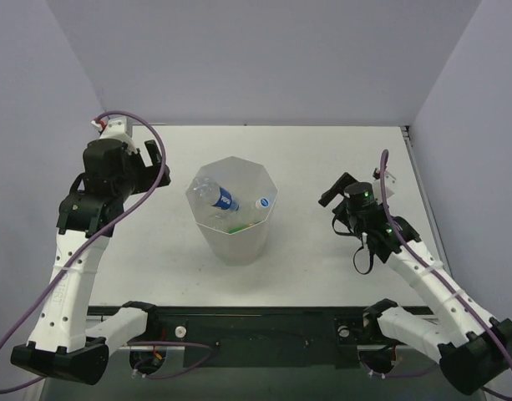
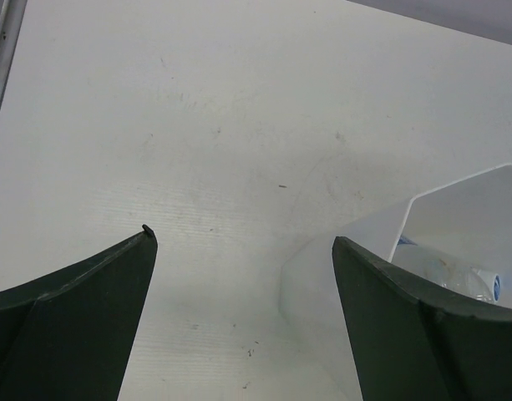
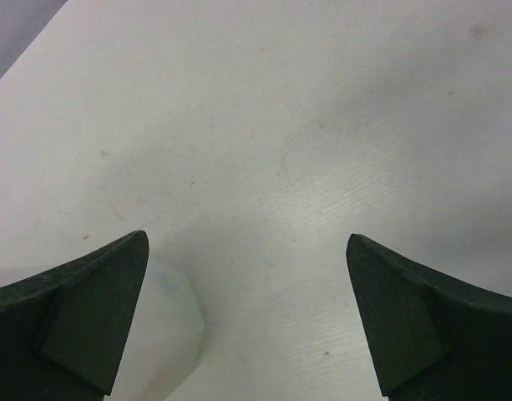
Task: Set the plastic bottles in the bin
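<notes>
The bin, a white tapered bucket with a faceted rim, stands mid-table. Inside lie the plastic bottles: a clear one with a blue label, one showing a white cap, and a bit of green beneath them. My left gripper hovers left of the bin, open and empty. In the left wrist view my left gripper has the bin's rim at its right. My right gripper hangs open and empty right of the bin. In the right wrist view my right gripper shows the bin at lower left.
The white table is bounded by purple walls at the back and both sides. Its right edge rail runs close to my right arm. The arms' bases and cables sit along the near edge.
</notes>
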You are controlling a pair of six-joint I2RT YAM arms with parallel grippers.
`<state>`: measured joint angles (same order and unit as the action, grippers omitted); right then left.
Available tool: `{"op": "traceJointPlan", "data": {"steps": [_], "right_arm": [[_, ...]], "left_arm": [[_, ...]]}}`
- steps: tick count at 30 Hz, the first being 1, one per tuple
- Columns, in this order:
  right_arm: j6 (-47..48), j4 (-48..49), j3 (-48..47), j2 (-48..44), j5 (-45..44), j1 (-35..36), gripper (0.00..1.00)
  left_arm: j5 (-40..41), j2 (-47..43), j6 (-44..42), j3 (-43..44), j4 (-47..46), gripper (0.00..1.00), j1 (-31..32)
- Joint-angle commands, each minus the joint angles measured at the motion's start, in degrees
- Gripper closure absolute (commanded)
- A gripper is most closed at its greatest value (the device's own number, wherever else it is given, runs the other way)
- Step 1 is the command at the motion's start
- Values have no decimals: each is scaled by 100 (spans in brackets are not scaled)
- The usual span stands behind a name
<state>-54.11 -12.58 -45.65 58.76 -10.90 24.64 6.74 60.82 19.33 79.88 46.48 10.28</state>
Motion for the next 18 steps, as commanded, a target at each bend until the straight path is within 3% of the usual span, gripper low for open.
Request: {"op": "traceJointPlan", "data": {"steps": [1,4,8,18], "right_arm": [[559,-2201,-786,-646,-2986,427,0],[910,-2731,-981,-796,-3321,410,0],[691,-3188,-1297,-866,-3586,419,0],[1042,-3408,-1631,-884,-4060,445,0]], "left_arm": [[3,9,70,300,81,3,-167],[-260,18,237,178,-138,3,-246],[-568,88,404,-50,-358,3,-273],[-964,132,554,-253,-605,3,-273]]}}
